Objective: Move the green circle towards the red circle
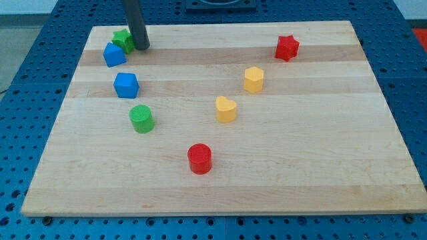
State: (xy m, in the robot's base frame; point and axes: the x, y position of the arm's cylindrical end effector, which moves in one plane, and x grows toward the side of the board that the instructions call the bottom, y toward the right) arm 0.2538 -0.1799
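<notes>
Taking the green circle (141,119) as the landmark and reading from the view's left, two blue blocks (114,54) (126,85) and a green block (123,39) sit above it, and my tip (141,47) rests at that green block's right side, well apart from the circle. There are no fingers to report, only the rod. The red circle (199,159) lies below and right of the landmark on the table (320,180), so I judge my tip must come round to the circle's upper left to push it; two yellow blocks (226,109) (253,79) and a red star-like block (287,47) lie farther right, off that line.
</notes>
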